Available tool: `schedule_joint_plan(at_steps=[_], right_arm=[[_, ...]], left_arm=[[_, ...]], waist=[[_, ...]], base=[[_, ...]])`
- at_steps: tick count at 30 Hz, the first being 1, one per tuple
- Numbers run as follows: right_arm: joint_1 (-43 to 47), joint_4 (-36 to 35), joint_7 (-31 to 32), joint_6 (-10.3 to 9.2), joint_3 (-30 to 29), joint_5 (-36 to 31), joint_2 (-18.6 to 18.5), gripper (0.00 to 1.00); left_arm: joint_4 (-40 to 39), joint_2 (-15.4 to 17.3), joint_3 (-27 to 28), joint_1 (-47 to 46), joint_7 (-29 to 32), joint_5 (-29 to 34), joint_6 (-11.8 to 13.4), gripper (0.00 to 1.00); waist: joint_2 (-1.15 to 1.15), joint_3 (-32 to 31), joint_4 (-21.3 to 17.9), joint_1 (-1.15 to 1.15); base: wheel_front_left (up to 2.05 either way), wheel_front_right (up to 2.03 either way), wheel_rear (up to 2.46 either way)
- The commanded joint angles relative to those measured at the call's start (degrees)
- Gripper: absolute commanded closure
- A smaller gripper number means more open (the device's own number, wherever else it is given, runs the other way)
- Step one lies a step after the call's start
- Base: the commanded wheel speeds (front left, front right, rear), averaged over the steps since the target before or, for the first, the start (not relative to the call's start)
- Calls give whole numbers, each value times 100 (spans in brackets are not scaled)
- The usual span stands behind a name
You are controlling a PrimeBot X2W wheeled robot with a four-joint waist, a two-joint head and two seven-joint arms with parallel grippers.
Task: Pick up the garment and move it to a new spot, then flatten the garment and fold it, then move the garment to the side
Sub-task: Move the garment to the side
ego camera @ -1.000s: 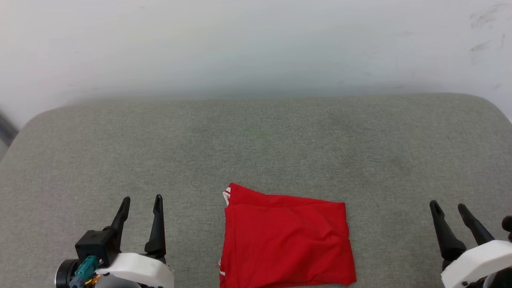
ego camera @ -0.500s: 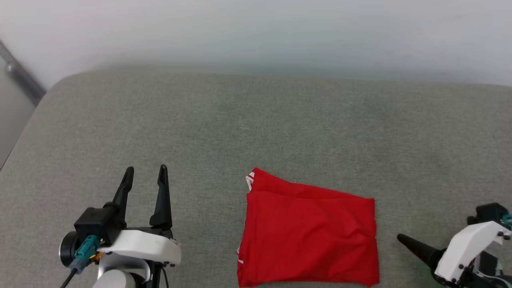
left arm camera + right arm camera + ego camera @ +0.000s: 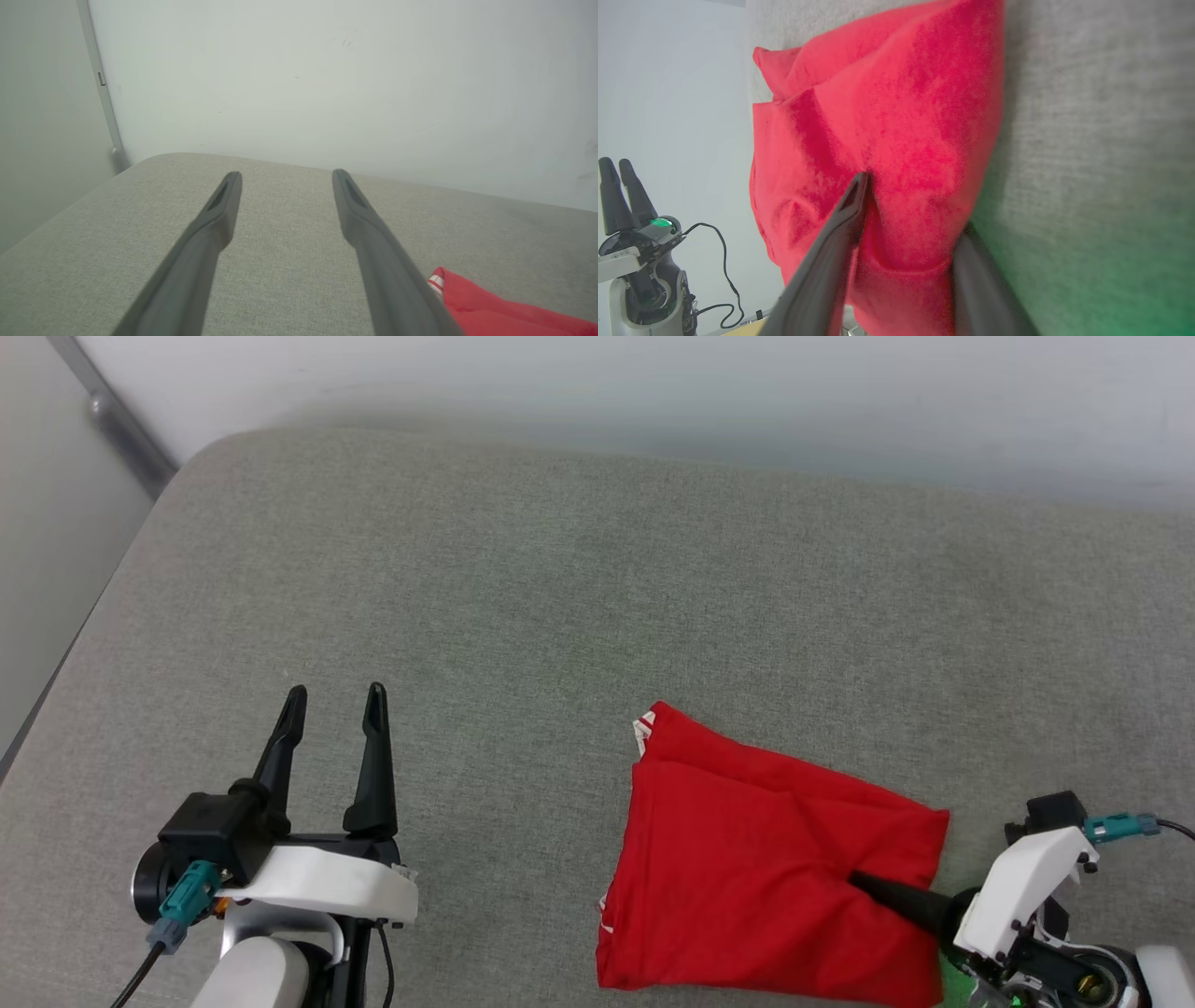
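Surface: grey woven fabric-covered pad with rounded corners, set against a pale plain wall.
Garment: red jersey shirt, folded into a rough rectangle with soft creases; lies on the pad near its front edge, toward the robot's right.
Trim: narrow red-and-white striped band, peeks out at the garment's far left corner.
Right hand: comes in low from the right at the garment's near right corner; one long dark finger rests on top of the red cloth, the other has its tip tucked under the cloth's edge, with a bulge of fabric between them. Fingers partly spread; cannot tell whether the cloth is clamped.
Left hand: fingers wide apart, nothing between them; hovers over bare pad, well apart from the garment and to its left, fingers pointing toward the wall.
Left wrist view: corner of the garment with its striped band at the lower right, beside the right-hand finger.
Green glow: tints the pad just beside the right hand.
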Motion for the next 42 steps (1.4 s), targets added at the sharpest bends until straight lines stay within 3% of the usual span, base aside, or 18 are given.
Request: schedule_joint_plan(at_steps=[1, 10, 15, 22, 27, 32, 42], right_arm=[[116, 180, 18, -13, 129, 32, 75, 100], [-92, -264, -644, -9, 815, -250, -446, 100], [-259, -318, -1063, -9, 1301, -1009, -914, 100], [-637, -97, -1232, -9, 1366, -1983, -1232, 100], [-1089, 59, -1413, -9, 1340, -2652, -1243, 100], [-1727, 376, -1750, -9, 1136, -3166, -1284, 100], [-2939, 1095, -2767, -9, 136, -4156, -1738, 100]], left_arm=[[12, -14, 26, 30, -25, 32, -47, 0], [130, -48, 167, 295, -19, 185, -89, 0], [70, 18, 238, 488, -19, 216, -61, 0], [-62, 22, 187, 503, -18, 229, -95, 0], [-170, -4, 104, 270, -12, 291, -131, 0], [-290, 60, -22, -129, 86, 401, -238, 0], [-590, 238, -272, -1228, 345, 703, -524, 0]], waist=[[0, -37, 9, 0], [0, -483, -268, 0], [0, -683, -778, 0], [0, -571, -1733, 0], [0, -200, -2404, 0], [0, 441, -2836, 0], [0, 1802, -2876, 0]], base=[[0, 0, 0], [0, 0, 0], [0, 0, 0], [0, 0, 0], [0, 0, 0], [0, 0, 0], [0, 0, 0]])
